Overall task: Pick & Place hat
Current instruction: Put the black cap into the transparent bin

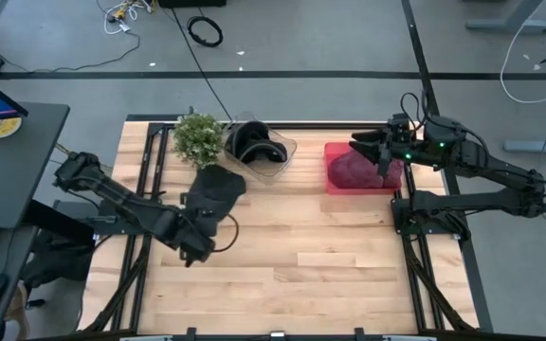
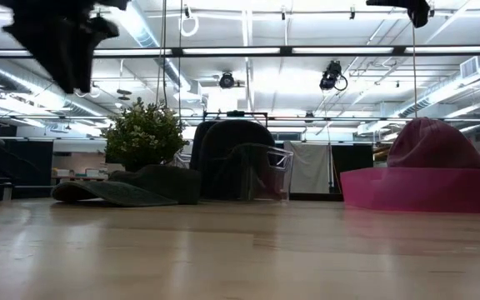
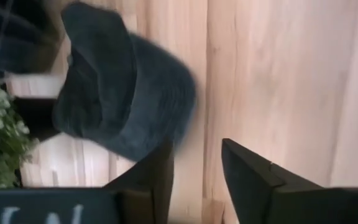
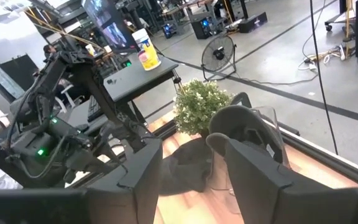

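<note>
A dark grey cap (image 1: 218, 185) lies flat on the wooden table beside a small plant, brim down on the boards (image 2: 127, 190). My left gripper (image 1: 204, 222) hangs open above the table just on the near side of the cap; in its wrist view the cap (image 3: 126, 99) lies just ahead of the open fingers (image 3: 197, 152). A maroon hat (image 1: 352, 170) sits in a pink tray (image 1: 335, 185). My right gripper (image 1: 370, 149) hovers open over that tray's far side, touching nothing (image 4: 186, 146).
A clear plastic container (image 1: 278, 152) holding a black hat (image 1: 251, 142) stands between the potted plant (image 1: 197, 137) and the pink tray. A black desk with a monitor (image 1: 8, 142) borders the table's left. Bare boards fill the near half of the table (image 1: 320, 265).
</note>
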You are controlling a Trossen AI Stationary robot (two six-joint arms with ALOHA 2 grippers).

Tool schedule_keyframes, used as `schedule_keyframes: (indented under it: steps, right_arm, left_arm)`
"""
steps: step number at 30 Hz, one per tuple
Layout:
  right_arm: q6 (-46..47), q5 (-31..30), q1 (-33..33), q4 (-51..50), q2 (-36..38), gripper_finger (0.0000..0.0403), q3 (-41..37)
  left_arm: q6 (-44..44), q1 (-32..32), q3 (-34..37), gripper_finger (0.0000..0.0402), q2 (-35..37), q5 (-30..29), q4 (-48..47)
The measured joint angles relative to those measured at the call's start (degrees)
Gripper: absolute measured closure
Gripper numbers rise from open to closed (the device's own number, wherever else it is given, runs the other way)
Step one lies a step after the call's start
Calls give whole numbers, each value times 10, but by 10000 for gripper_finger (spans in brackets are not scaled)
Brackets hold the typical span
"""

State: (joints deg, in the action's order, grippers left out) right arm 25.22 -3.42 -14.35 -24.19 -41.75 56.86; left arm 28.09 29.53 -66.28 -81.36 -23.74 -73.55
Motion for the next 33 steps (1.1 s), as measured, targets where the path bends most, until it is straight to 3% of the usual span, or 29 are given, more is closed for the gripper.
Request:
schedule_keyframes:
  steps: [7, 11, 15, 19, 33]
  right_arm:
    - [27, -2, -1, 2, -18, 223, 0]
    - [43, -2, -1, 9, -36, 223, 0]
    - [60, -2, -1, 12, -51, 223, 0]
    - [78, -2, -1, 12, -62, 223, 0]
    - [110, -23, -1, 21, -67, 223, 0]
  left_arm:
    - [33, 22, 92, 189, -1, -3, 2]
    - [41, 26, 138, 161, -1, -42, 2]
    - [39, 49, 173, 158, -2, -105, 37]
    - [48, 76, 210, 162, -2, -116, 92]
    - [207, 142, 294, 163, -2, -193, 149]
